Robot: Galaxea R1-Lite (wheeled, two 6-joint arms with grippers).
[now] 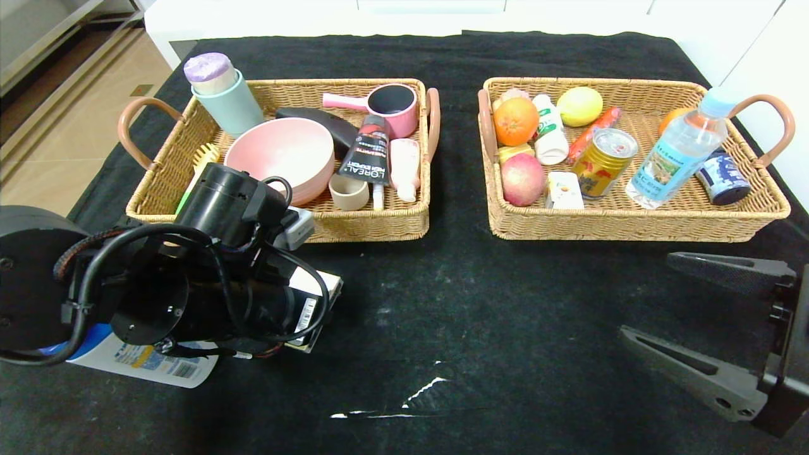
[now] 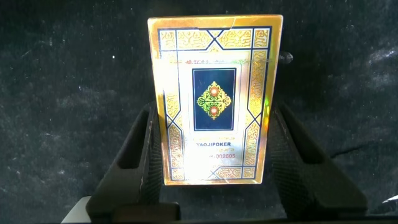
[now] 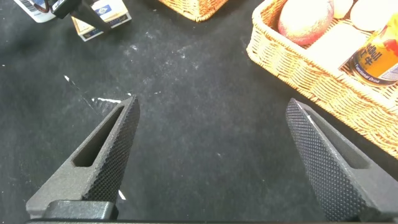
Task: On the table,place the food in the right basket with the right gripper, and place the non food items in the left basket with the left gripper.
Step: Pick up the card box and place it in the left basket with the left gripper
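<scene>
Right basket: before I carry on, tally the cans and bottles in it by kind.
In the right basket:
Cans: 2 (gold can, dark blue can)
Bottles: 2 (clear water bottle, small white bottle)
Total: 4
</scene>
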